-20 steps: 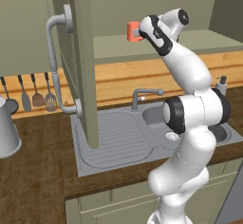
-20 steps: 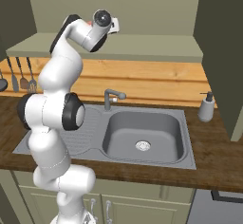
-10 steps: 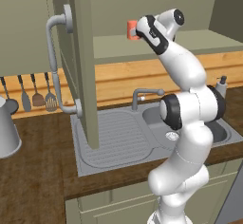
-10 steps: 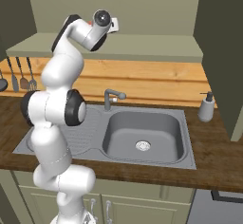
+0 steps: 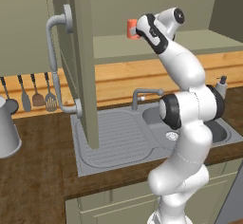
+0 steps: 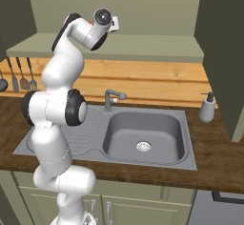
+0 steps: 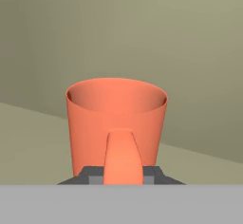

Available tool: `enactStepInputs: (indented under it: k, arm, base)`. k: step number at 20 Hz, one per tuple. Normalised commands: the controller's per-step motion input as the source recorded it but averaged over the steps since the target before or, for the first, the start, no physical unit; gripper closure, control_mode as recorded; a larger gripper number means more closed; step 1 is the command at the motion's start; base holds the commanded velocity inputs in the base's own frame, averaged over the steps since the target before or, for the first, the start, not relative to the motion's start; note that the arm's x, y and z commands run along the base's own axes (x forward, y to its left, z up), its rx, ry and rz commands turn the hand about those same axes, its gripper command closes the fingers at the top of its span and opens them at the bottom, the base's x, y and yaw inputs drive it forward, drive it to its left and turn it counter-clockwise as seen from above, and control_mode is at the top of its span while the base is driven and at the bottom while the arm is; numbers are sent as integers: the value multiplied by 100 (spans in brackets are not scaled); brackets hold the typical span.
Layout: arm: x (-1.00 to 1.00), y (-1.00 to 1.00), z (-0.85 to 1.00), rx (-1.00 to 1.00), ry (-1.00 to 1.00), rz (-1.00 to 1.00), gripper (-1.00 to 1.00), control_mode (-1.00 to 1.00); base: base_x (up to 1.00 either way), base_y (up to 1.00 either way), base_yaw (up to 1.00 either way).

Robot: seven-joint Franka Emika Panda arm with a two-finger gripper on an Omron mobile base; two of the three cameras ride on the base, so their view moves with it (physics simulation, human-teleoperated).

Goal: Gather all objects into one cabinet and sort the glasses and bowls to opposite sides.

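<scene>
The coral-orange mug (image 7: pixel 116 118) stands upright in front of the hand camera, its handle (image 7: pixel 122 154) facing me. My gripper (image 7: pixel 122 176) is shut on that handle. In the left base view the coral-orange mug (image 5: pixel 131 28) hangs just above the shelf (image 5: pixel 190 42) of the olive-green wall cabinet, held by my gripper (image 5: pixel 137 28) at the end of the raised arm. The cabinet's tall door (image 5: pixel 81 61) stands swung open toward me, with its pale-grey tubular handle (image 5: pixel 53 61) on the left. The grey mug, the red mug and the wooden bowl are out of view.
Below lies a grey sink (image 6: pixel 143 136) with a faucet (image 6: pixel 112 97) and a drainboard (image 5: pixel 114 137). A soap dispenser (image 6: pixel 207 108) stands at the right. Utensils (image 5: pixel 35 95) hang on the wall, and a grey metal pot (image 5: pixel 7 133) sits at the far left.
The hand and the mug have barely shifted inside the cabinet. The door and the base have not moved.
</scene>
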Motion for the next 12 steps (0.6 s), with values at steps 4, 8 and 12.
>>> enactStepInputs:
  k: [4, 8, 12]
  arm:
    - [-75, 15, 1, 0, -8, 0, 100, -100]
    - [-100, 0, 0, 0, -10, 0, 100, -100]
    - [-100, 0, -3, 0, -5, 0, 100, -100]
  base:
    - [0, 0, 0]
    - [0, 0, 0]
    - [0, 0, 0]
